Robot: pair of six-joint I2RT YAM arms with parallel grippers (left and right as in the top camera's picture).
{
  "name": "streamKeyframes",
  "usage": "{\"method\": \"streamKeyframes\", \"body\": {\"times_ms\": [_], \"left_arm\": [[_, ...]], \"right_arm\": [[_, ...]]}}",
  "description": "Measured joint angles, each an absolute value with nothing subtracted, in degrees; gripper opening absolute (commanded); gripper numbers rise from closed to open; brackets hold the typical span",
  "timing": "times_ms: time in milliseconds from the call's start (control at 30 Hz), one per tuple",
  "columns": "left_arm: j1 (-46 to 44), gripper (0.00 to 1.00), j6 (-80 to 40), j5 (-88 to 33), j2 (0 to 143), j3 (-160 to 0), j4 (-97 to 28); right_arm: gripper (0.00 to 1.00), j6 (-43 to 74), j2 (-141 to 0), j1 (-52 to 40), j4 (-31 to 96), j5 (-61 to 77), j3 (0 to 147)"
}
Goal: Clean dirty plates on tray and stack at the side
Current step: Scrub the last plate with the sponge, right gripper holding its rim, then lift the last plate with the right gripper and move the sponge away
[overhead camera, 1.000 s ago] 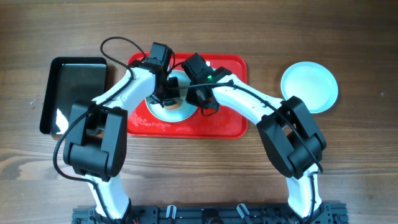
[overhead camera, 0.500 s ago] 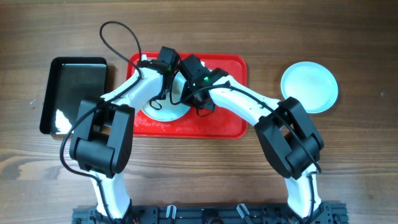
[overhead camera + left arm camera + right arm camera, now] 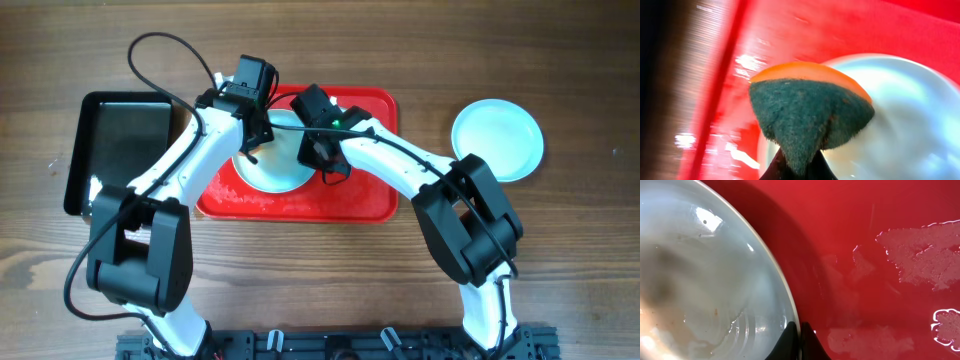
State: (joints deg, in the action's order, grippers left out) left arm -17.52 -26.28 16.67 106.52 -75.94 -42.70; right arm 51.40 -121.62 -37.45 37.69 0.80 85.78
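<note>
A pale mint plate [image 3: 275,165] lies on the red tray [image 3: 350,200]. My right gripper [image 3: 308,152] is shut on its right rim [image 3: 790,315], and the plate [image 3: 705,280] shows faint wet streaks. My left gripper [image 3: 250,135] is shut on a sponge [image 3: 807,112], dark green with an orange back, held above the plate's [image 3: 910,115] left edge. Another plate [image 3: 497,139] lies on the table to the right of the tray.
A black tray [image 3: 118,150] lies left of the red tray. The red tray's floor [image 3: 880,255] has wet patches. A black cable loops above the left arm.
My left gripper with the sponge has drawn back from the plate's middle to its upper left edge. The right gripper keeps its hold on the rim.
</note>
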Motion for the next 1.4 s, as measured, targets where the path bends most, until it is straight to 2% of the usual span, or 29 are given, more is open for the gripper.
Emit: {"method": "streamKeyframes", "body": {"times_ms": [33,133,333,667,800,967,1167,1267,1400], "left_arm": [[-17.6,0.04,-26.3,9.6,106.3,-76.1,-42.5],[-18.0,0.04,-26.5,2.0,107.4,-76.1,-41.1],[-18.1,0.04,-26.9,-4.9,113.9,-76.1,-38.0],[-17.4,0.04,-24.1,4.6,114.4,-76.1,-39.6],[-13.0,0.04,-22.3,11.1,114.4,-75.4,-40.8],[-10.8,0.04,-21.7,11.5,114.0,-75.4,-42.0],[-9.8,0.04,-23.9,16.9,101.4,-75.3,-41.2],[-9.6,0.04,-25.1,16.0,94.4,-75.4,-43.5],[-9.5,0.04,-25.9,5.4,94.9,-73.6,-47.5]], "right_arm": [[0.04,51.4,-121.6,-37.5,37.7,0.8,85.8],[0.04,51.4,-121.6,-37.5,37.7,0.8,85.8],[0.04,51.4,-121.6,-37.5,37.6,0.8,85.8],[0.04,51.4,-121.6,-37.5,37.6,0.8,85.8],[0.04,51.3,-121.7,-37.5,36.7,1.4,85.8],[0.04,51.3,-121.7,-38.4,35.7,3.3,85.9],[0.04,51.3,-121.7,-37.6,37.3,1.5,85.9],[0.04,49.7,-121.7,-37.5,37.3,1.1,85.9],[0.04,44.8,-121.0,-36.9,38.4,1.0,85.9]]}}
